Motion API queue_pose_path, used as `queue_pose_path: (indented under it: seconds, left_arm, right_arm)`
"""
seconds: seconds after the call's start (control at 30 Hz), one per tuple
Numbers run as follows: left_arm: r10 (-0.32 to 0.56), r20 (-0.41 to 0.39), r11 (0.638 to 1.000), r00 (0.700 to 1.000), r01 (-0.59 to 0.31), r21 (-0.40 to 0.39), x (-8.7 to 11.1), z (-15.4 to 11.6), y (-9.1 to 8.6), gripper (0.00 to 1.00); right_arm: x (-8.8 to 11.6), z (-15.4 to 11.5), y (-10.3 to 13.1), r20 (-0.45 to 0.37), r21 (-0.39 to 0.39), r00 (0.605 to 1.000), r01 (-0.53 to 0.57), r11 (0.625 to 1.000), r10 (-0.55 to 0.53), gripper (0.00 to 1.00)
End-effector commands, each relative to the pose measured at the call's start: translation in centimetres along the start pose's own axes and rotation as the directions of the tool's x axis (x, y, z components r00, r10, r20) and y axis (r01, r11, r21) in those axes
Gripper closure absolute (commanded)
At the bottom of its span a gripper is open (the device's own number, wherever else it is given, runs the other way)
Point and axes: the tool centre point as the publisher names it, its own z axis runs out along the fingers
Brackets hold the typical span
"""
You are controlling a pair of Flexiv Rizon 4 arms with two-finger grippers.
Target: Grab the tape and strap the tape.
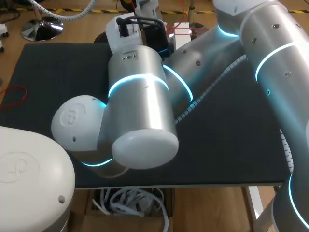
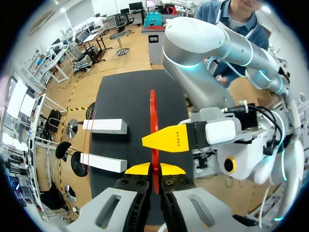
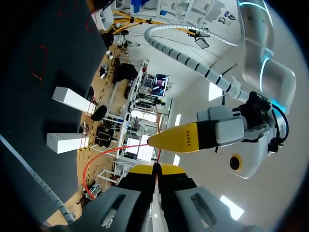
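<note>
Tape (image 2: 153, 116), a thin red band, runs straight above the far middle of the table (image 1: 58, 72), near two white blocks (image 2: 104, 126) at the far edge. It comes out of the left gripper (image 2: 154, 169), which is pinched tight on it. Right gripper (image 3: 154, 170) is likewise closed on a thin red strand. It looks light, limp and slippery, so I judge a flat fingertip pinch on the straight run holds best.
</note>
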Motion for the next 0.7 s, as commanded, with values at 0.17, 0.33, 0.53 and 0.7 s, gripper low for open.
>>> queue_pose_path:
  seconds: [0.17,0.33,0.53,0.7]
  left_arm:
    - [-0.002,0.001,1.000,1.000,0.002,-0.005,0.0,-0.1,-0.2,1.00]
    - [-0.002,0.001,1.000,1.000,0.002,-0.005,0.0,-0.1,-0.2,1.00]
    - [-0.002,0.001,1.000,1.000,0.002,-0.005,0.0,-0.1,-0.2,1.00]
    - [-0.002,0.001,1.000,1.000,0.002,-0.005,0.0,-0.1,-0.2,1.00]
  right_arm:
    - [-0.5,-0.4,-0.4,-0.007,0.002,1.000,-0.002,1.000,0.002,0.98]
    - [-0.5,-0.6,-0.5,-0.006,0.004,1.000,-0.003,1.000,0.003,0.85]
    - [-0.7,-1.0,-0.8,-0.005,0.005,1.000,-0.005,1.000,0.006,0.85]
    - [-1.0,-1.7,-1.1,-0.003,0.004,1.000,-0.011,1.000,0.011,0.86]
